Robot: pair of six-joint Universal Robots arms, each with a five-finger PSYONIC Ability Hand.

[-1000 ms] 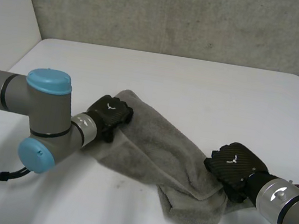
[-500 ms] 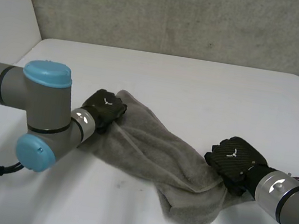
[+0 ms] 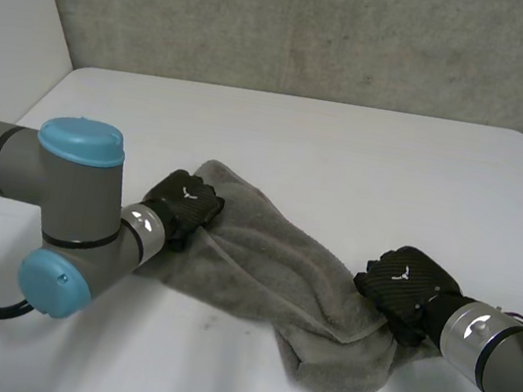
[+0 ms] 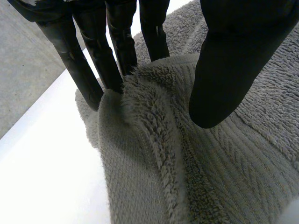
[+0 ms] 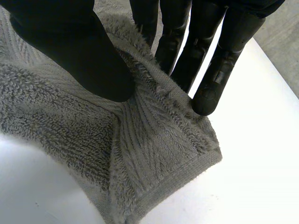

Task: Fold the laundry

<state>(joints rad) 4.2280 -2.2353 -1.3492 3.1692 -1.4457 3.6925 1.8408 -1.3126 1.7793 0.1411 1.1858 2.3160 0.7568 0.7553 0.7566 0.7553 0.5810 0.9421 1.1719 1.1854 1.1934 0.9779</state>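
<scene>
Head view looks down; wrist views (close up) share the towel (image 3: 275, 270).

Concrete wall (image 3: 318, 26) and white table (image 3: 348, 150) suggest a lab.

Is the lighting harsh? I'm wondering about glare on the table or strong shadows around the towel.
Head view: soft, even light, no glare on the white table; the grey terry towel casts just a faint shadow at its near edge. Both wrist views: gentle shading in its folds.
</scene>
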